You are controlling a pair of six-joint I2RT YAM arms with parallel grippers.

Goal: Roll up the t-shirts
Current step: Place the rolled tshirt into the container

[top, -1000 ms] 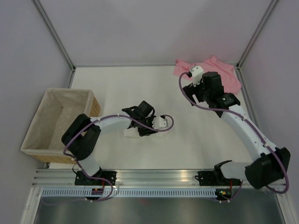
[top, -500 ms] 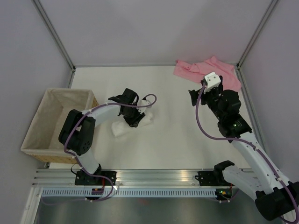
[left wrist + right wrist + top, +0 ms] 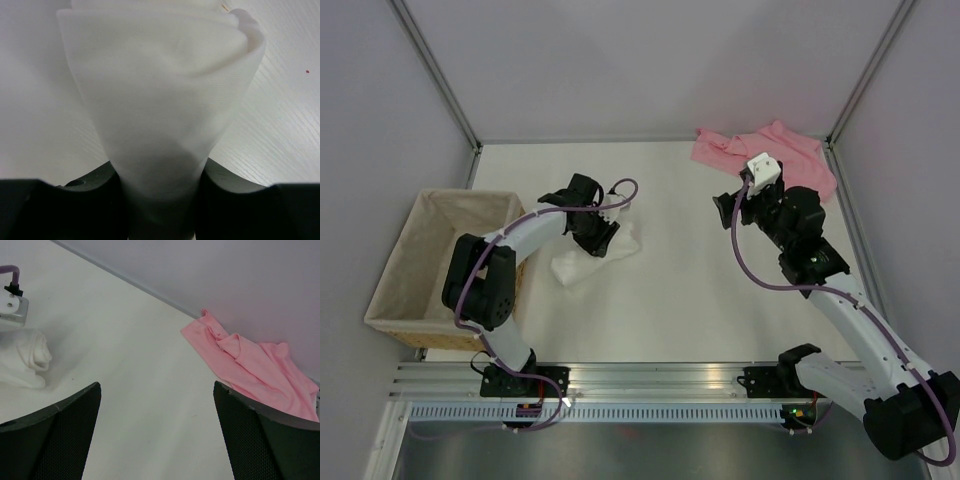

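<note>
- My left gripper (image 3: pixel 160 202) is clamped on the middle of the white t-shirt (image 3: pixel 160 100). The cloth is squeezed between the two dark fingers (image 3: pixel 85 200) and fans out beyond them in loose folded layers.
- From above, the white t-shirt lies as a bundle on the table (image 3: pixel 700 290), left of centre and near the cloth-lined wicker basket (image 3: pixel 430 250) without touching it.
- My right gripper (image 3: pixel 157 435) hangs over the table with its fingers wide apart, holding nothing.
- The pink t-shirt (image 3: pixel 250 365) lies crumpled in the far right corner against the wall, well apart from that gripper and not yet rolled.
- Risk one, as I judge it: I hold the white roll by the middle only, so a lift or drag could let the free ends sag and the layers slip open.
- Risk two: letting go carelessly could catch soft cloth on a finger and pull the roll loose.
- Risk three: the pink shirt is bunched, so rolling it without first spreading it flat would likely give a lumpy, uneven roll.
- No brand, label or readable writing shows on either shirt, the basket or the table.
</note>
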